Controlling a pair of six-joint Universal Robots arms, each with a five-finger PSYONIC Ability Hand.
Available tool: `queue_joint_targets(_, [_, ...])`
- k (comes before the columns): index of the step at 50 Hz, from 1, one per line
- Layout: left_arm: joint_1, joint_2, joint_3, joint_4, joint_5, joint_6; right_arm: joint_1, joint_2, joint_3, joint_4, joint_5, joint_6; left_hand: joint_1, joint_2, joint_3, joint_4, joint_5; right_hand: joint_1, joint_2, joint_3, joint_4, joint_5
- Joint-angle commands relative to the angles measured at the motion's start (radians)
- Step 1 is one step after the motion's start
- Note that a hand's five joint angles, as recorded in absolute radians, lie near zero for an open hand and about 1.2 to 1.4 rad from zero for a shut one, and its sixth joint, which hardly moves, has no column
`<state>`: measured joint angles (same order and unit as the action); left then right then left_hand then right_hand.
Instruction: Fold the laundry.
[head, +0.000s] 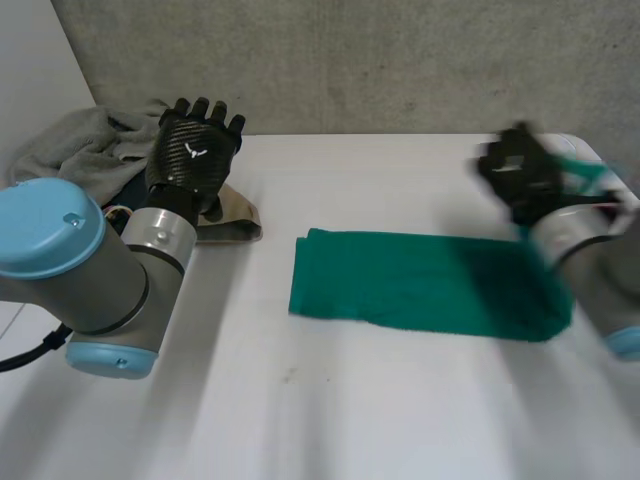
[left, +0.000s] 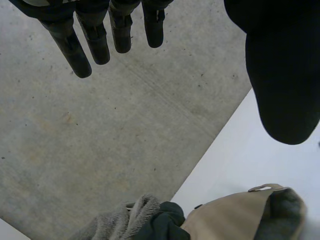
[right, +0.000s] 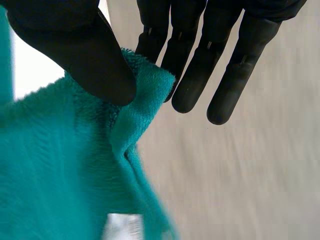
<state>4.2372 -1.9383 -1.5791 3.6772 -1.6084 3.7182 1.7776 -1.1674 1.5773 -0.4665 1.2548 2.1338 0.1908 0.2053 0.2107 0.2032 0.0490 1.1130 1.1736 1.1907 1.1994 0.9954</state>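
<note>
At the desk's (head: 300, 400) far left corner lies a heap of three pieces: one grey cloth (head: 75, 145), one dark cloth (head: 125, 190) tucked against it, and one beige cloth (head: 235, 215) at the heap's right side. The left hand (head: 195, 150) is raised over this heap, fingers straight and spread, holding nothing. One green towel (head: 420, 285) lies as a long band from the desk's middle toward the right. At its right end the right hand (head: 525, 180) pinches a corner of the towel between thumb and fingers, lifted off the desk.
</note>
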Motion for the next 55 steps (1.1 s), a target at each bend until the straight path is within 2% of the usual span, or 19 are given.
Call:
queue_joint_targets(1, [-0.005,0.005,-0.010,-0.008,-0.001,-0.015,0.316,0.168,-0.023,-0.132,-0.196,0.015,-0.016,-0.031,-0.036,-0.029,-0.049,0.283,0.223,0.206,0.197,0.226])
queue_joint_targets(4, [-0.010,0.004,-0.007,-0.006,-0.001,-0.015,0.377,0.280,-0.078,-0.126,-0.199,0.014,-0.016,-0.031,-0.036,-0.029,-0.049,0.283,0.223,0.206,0.197,0.226])
queue_joint_targets(7, [-0.014,-0.001,-0.007,-0.006,0.001,-0.017,0.401,0.334,-0.103,-0.113,-0.193,0.008,-0.016,-0.031,-0.036,-0.029,-0.049,0.283,0.223,0.206,0.197,0.226])
queue_joint_targets(10, [-0.022,-0.005,-0.004,-0.006,-0.001,-0.017,0.398,0.327,-0.097,-0.101,-0.151,0.023,-0.016,-0.031,-0.036,-0.029,-0.049,-0.588,-0.649,-0.666,-0.674,-0.645])
queue_joint_targets(11, [-0.025,-0.007,-0.004,-0.006,0.001,-0.017,0.396,0.316,-0.091,-0.101,-0.131,0.029,-0.016,-0.031,-0.036,-0.029,-0.049,-0.809,-0.869,-0.886,-0.895,-0.865])
queue_joint_targets(12, [-0.029,-0.007,-0.002,-0.006,0.001,-0.017,0.398,0.283,-0.077,-0.098,-0.076,0.060,-0.016,-0.031,-0.036,-0.029,-0.049,-0.939,-0.999,-1.016,-1.025,-0.995])
queue_joint_targets(16, [-0.045,-0.008,0.002,-0.006,0.002,-0.015,0.358,0.146,-0.034,-0.063,0.076,0.203,-0.016,-0.031,-0.036,-0.029,-0.049,-0.939,-0.999,-1.016,-1.025,-0.995])
queue_joint_targets(19, [-0.048,-0.008,0.008,-0.005,0.004,-0.015,0.297,0.069,-0.013,0.024,0.133,0.310,-0.016,-0.031,-0.036,-0.029,-0.049,-0.939,-0.999,-1.016,-1.025,-0.995])
queue_joint_targets(20, [-0.048,-0.008,0.010,-0.005,0.004,-0.015,0.257,0.039,-0.007,0.111,0.140,0.380,-0.016,-0.031,-0.036,-0.029,-0.049,-0.939,-0.999,-1.016,-1.025,-0.995])
queue_joint_targets(24, [-0.063,-0.008,0.022,-0.005,0.004,-0.017,0.194,0.040,0.006,0.312,0.114,0.495,-0.016,-0.031,-0.036,-0.029,-0.049,-0.939,-0.999,-1.016,-1.025,-0.995])
queue_joint_targets(30, [-0.091,-0.017,0.028,-0.005,0.002,-0.015,0.079,0.052,0.079,0.356,0.110,0.465,-0.016,-0.031,-0.036,-0.029,-0.049,-0.908,-0.969,-0.986,-0.995,-0.965])
queue_joint_targets(31, [-0.092,-0.021,0.030,-0.005,0.002,-0.015,0.066,0.054,0.088,0.358,0.112,0.450,-0.016,-0.031,-0.036,-0.029,-0.049,-0.850,-0.910,-0.927,-0.936,-0.906])
queue_joint_targets(35, [-0.105,-0.027,0.030,-0.005,0.001,-0.015,0.019,0.055,0.115,0.356,0.140,0.390,-0.016,-0.031,-0.036,-0.029,-0.049,-0.205,-0.266,-0.283,-0.291,-0.262])
queue_joint_targets(36, [-0.106,-0.027,0.030,-0.006,0.001,-0.015,-0.006,0.054,0.115,0.356,0.149,0.379,-0.016,-0.031,-0.036,-0.029,-0.049,0.268,0.207,0.190,0.181,0.211])
queue_joint_targets(41, [-0.108,-0.027,0.027,-0.006,-0.001,-0.015,-0.069,0.037,0.115,0.338,0.207,0.356,-0.016,-0.031,-0.036,-0.029,-0.049,0.283,0.223,0.206,0.197,0.226])
queue_joint_targets(46, [-0.105,-0.021,0.028,-0.008,-0.001,-0.015,-0.034,-0.040,0.105,0.287,0.235,0.273,-0.016,-0.031,-0.036,-0.029,-0.049,0.283,0.223,0.206,0.197,0.226])
queue_joint_targets(50, [-0.103,-0.010,0.024,-0.011,-0.002,-0.015,0.084,-0.074,0.092,0.200,0.229,0.198,-0.016,-0.031,-0.036,-0.029,-0.049,0.283,0.223,0.206,0.197,0.226])
queue_joint_targets(54, [-0.099,-0.001,0.018,-0.017,-0.002,-0.020,0.259,-0.052,0.092,0.039,0.177,0.143,-0.016,-0.031,-0.036,-0.029,-0.049,0.283,0.223,0.206,0.197,0.226])
queue_joint_targets(55, [-0.099,0.001,0.018,-0.020,-0.002,-0.024,0.331,-0.019,0.095,-0.016,0.138,0.123,-0.016,-0.031,-0.036,-0.029,-0.049,0.283,0.223,0.206,0.197,0.226])
